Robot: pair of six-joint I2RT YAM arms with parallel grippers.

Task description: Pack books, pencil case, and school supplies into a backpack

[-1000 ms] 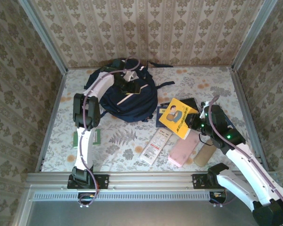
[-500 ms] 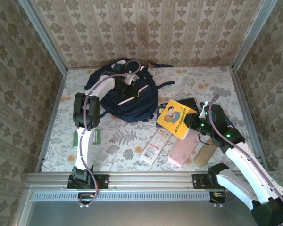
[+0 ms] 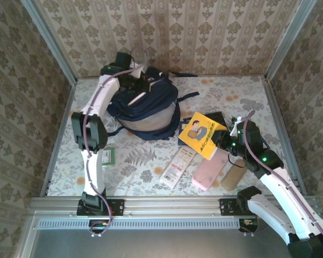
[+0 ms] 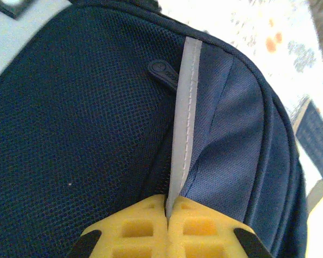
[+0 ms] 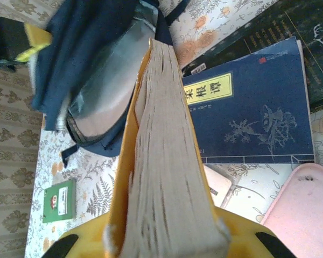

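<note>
At the desk's left, the small green booklet is lying flat. Behind it, your left tool is pinching tight on the navy backpack at its pale stripe; the backpack is sitting at the back of the desk. Toward the middle, the white packet is lying flat. Your right tool is clamping the yellow paperback, tilting it over the navy book. The pink pouch and tan pouch are lying side by side at the front right.
</note>
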